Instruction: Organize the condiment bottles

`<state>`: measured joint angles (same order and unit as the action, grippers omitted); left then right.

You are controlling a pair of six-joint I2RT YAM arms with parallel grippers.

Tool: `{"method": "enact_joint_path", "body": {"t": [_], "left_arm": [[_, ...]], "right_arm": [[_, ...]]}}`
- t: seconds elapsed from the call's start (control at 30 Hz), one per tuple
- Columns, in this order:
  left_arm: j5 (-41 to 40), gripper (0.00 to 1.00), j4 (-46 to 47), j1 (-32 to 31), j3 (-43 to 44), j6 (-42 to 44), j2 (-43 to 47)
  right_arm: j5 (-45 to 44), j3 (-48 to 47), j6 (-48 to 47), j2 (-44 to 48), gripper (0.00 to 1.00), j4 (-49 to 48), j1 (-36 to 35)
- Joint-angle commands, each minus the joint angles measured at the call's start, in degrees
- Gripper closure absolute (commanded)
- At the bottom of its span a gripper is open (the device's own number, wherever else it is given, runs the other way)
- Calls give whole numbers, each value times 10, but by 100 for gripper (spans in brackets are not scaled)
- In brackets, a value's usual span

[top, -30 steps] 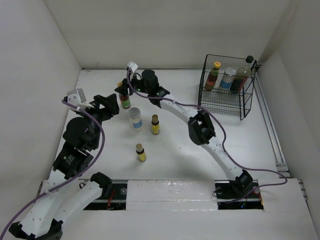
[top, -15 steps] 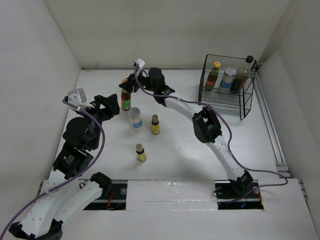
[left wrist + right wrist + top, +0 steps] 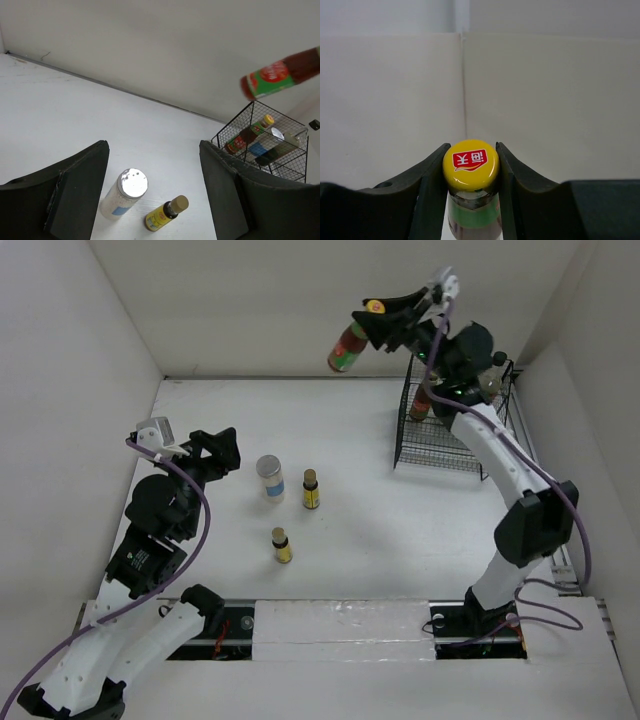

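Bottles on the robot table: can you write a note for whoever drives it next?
Left end effector: open, holding nothing.
Right end effector: shut on the cap end of a red-green-labelled bottle, held high beside the wire basket.
Done: yellow-capped bottle, silver-lidded jar and dark bottle are in the basket.
Left: put the held bottle in, then likely the second jar and two tiny yellow-labelled bottles standing on the table.

basket (image 3: 440, 453) far-R, 3 btls (image 3: 240, 140) inside | jar (image 3: 269, 478), 2 small btls (image 3: 311, 490) mid-table
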<state>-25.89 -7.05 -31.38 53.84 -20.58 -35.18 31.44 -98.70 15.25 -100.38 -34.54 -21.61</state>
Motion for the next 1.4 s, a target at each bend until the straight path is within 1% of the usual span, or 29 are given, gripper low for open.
{"method": "enact_joint_path", "body": {"t": [0.0, 0.1, 0.13, 0.23, 0.3, 0.4, 0.5, 0.63, 0.83, 1.0, 1.17, 1.2, 1.27, 1.3, 1.37], "left_arm": [[5, 31, 27, 3, -1, 7, -2], [10, 31, 27, 3, -1, 7, -2], [10, 31, 27, 3, -1, 7, -2], [10, 31, 27, 3, -1, 7, -12], [10, 31, 27, 3, -1, 7, -12], [10, 31, 27, 3, -1, 7, -18], [16, 31, 27, 3, -1, 7, -18], [16, 31, 27, 3, -1, 7, -24], [16, 31, 27, 3, -1, 7, -24], [16, 31, 27, 3, -1, 7, -24], [16, 31, 27, 3, -1, 7, -24], [16, 31, 27, 3, -1, 7, -29], [16, 31, 27, 3, -1, 7, -29], [16, 31, 27, 3, -1, 7, -29], [16, 31, 27, 3, -1, 7, -29]], "right_arm": [[13, 42, 8, 54, 72, -41, 51], [21, 60, 8, 78, 73, 1, 95], [27, 60, 8, 78, 73, 8, 119], [34, 78, -4, 84, 73, 26, 158], [25, 96, -31, 96, 74, 40, 169], [-14, 106, -69, 102, 74, 80, 182], [-19, 106, -83, 97, 74, 87, 196], [-14, 106, -83, 76, 74, 92, 209], [-24, 101, -94, 59, 74, 92, 209], [-31, 80, -105, 27, 76, 92, 221], [-39, 75, -110, 20, 76, 92, 227], [-45, 89, -110, 20, 76, 92, 227], [-40, 104, -110, 20, 76, 64, 227], [-40, 126, -110, 20, 76, 54, 227], [-53, 148, -116, 20, 76, 33, 227]]}}
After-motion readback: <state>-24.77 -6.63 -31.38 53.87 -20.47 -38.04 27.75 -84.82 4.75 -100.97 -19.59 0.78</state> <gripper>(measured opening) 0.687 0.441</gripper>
